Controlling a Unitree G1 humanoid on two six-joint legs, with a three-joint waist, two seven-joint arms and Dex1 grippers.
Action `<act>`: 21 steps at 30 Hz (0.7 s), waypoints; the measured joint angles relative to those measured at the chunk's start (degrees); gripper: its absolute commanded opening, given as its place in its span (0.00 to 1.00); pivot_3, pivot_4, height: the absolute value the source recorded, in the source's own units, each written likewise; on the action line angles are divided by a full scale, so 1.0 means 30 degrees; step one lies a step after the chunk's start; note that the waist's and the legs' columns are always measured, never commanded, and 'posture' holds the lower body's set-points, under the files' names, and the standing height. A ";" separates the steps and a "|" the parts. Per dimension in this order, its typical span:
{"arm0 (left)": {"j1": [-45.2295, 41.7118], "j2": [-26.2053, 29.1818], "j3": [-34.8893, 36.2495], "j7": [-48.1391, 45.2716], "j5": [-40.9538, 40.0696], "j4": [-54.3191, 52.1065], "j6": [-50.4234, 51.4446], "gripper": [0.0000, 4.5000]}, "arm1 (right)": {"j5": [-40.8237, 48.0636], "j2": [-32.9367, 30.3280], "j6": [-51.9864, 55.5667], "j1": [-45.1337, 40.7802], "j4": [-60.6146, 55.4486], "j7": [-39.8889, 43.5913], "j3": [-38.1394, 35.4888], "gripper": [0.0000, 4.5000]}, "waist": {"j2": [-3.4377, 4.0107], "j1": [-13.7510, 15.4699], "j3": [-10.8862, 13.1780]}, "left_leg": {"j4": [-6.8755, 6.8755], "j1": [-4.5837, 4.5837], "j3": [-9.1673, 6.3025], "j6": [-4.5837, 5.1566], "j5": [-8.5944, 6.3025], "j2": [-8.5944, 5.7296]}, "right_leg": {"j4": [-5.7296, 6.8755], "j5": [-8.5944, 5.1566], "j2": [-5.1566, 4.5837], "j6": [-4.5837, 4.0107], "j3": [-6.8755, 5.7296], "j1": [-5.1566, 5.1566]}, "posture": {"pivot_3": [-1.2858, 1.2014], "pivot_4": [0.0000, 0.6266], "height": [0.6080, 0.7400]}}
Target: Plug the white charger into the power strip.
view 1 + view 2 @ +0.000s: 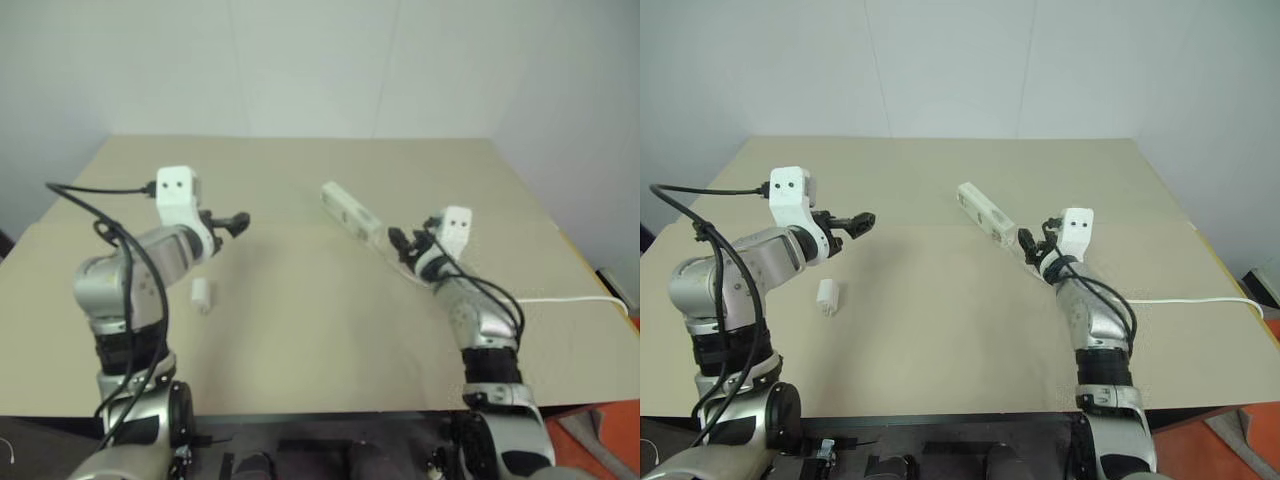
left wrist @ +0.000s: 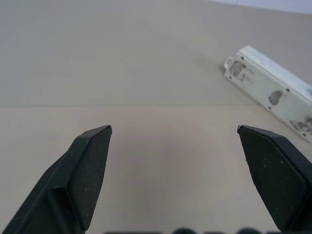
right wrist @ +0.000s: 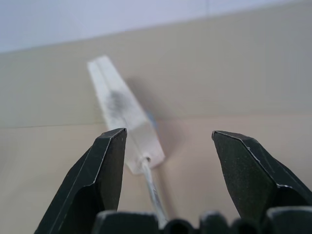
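Note:
The white charger (image 1: 202, 293) lies on the tan table (image 1: 300, 340), below and beside my left forearm. My left gripper (image 1: 240, 222) hovers above the table past the charger, open wide with nothing between its fingers. The power strip (image 1: 350, 210) lies slanted at the table's middle, and its cord end points toward my right gripper (image 1: 397, 240). In the left wrist view the power strip (image 2: 270, 90) lies farther off, to one side of the open left gripper (image 2: 174, 131). In the right wrist view the right gripper (image 3: 168, 134) is open, and the power strip (image 3: 124, 114) starts just beyond its fingers.
The strip's thin white cord (image 1: 570, 298) runs under my right arm to the table's right edge. A pale wall stands behind the table. An orange object (image 1: 615, 440) sits on the floor at the lower right.

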 measured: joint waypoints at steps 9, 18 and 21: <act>0.3799 0.5449 0.0588 -0.6739 -0.2562 -0.2254 -0.2960 1.00 | 0.2104 -0.4913 -0.0451 0.2524 -0.5102 0.8500 0.1191 0.75 | 0.0004 0.0031 0.0004 | -0.0024 0.0027 0.0000 0.0000 0.0001 0.0004 | -0.0007 -0.0016 0.0004 0.0021 -0.0011 0.0014 | 0.52 0.24 1.00; 1.2068 1.0756 0.1792 -1.5341 -0.1320 -0.2662 -1.2570 1.00 | 0.3209 -0.9375 0.0921 0.5487 -0.7510 1.1863 0.0182 0.75 | 0.0006 0.0296 0.0016 | -0.0030 0.0046 0.0044 0.0008 0.0004 0.0035 | -0.0019 -0.0111 0.0011 0.0074 0.0004 0.0007 | 0.52 0.24 1.00; 1.2593 1.1454 0.2888 -1.6651 -0.1942 -0.2623 -1.2761 1.00 | 0.3125 -0.9619 0.0991 0.5696 -0.7486 1.1733 -0.0026 0.75 | 0.0009 0.0480 0.0017 | -0.0026 0.0066 0.0057 0.0032 0.0020 0.0035 | -0.0016 -0.0130 0.0008 0.0086 0.0008 0.0015 | 0.52 0.24 1.00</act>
